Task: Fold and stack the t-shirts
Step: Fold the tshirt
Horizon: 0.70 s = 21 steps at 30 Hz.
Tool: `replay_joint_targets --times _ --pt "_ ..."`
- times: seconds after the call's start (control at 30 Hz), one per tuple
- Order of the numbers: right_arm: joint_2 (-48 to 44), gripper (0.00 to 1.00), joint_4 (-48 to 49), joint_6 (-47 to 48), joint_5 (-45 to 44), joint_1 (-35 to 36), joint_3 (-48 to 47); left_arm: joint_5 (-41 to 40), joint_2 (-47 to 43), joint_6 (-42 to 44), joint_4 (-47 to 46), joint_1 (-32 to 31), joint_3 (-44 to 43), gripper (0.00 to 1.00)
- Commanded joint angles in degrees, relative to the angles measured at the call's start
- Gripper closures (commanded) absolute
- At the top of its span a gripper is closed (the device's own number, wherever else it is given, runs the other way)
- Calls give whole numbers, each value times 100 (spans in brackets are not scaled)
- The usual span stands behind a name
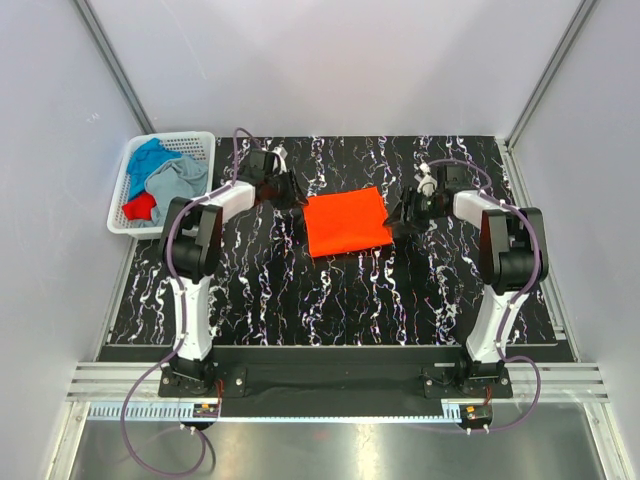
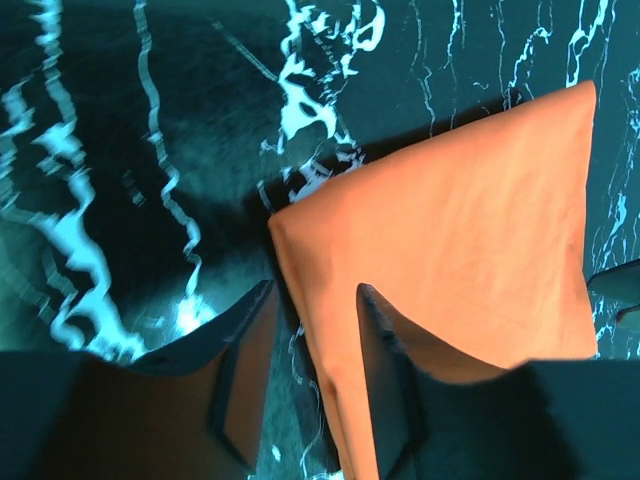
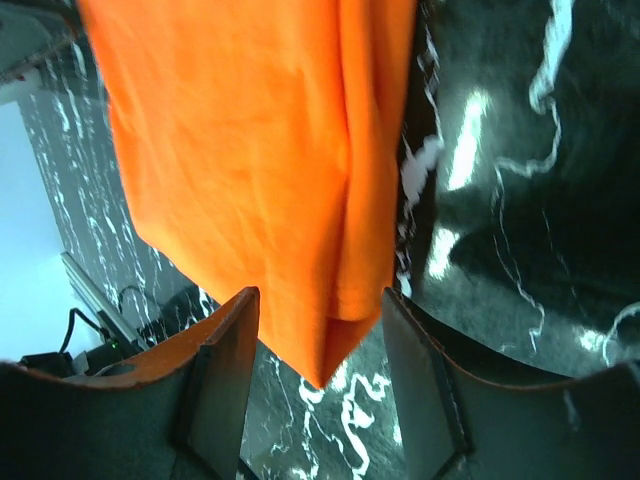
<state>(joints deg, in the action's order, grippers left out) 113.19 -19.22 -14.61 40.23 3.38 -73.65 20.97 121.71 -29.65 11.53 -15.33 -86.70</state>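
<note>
A bright orange t-shirt [image 1: 346,222] lies folded into a flat square on the black marbled table. My left gripper [image 1: 290,192] is open at its far left corner. In the left wrist view the shirt's [image 2: 460,230] left edge runs between the spread fingers of that gripper [image 2: 315,335]. My right gripper [image 1: 403,212] is open at the shirt's right edge. In the right wrist view a shirt [image 3: 260,160] corner lies between that gripper's [image 3: 320,320] fingers. A blue shirt [image 1: 150,157], a grey shirt [image 1: 178,180] and a red shirt [image 1: 140,207] lie crumpled in the basket.
A white lattice basket [image 1: 192,138] stands at the table's far left edge. The black marbled tabletop [image 1: 330,300] stretches in front of the orange shirt. White walls enclose the table on three sides.
</note>
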Motion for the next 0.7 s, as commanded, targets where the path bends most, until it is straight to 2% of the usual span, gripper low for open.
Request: replay_joint_targets --times 0.0,0.03,0.07,0.17,0.37,0.5,0.67 --pt "-437 41 30 90 10 31 305 408 265 135 -397 -14 -365 63" --pt "-507 41 146 20 72 23 394 451 309 117 -449 -14 -409 66" --pt "-517 41 277 -24 160 31 473 486 353 91 -476 -14 -479 73" --pt "-420 46 647 -112 319 31 728 610 494 -49 -599 -14 -559 83" --pt "-437 57 859 -156 301 23 984 610 538 -208 -740 -14 -506 89" --pt "-473 76 780 -148 135 23 1054 522 617 -313 -705 -14 -559 99" --pt "-289 94 560 -200 -190 23 1186 346 766 -375 -529 -14 -822 100"
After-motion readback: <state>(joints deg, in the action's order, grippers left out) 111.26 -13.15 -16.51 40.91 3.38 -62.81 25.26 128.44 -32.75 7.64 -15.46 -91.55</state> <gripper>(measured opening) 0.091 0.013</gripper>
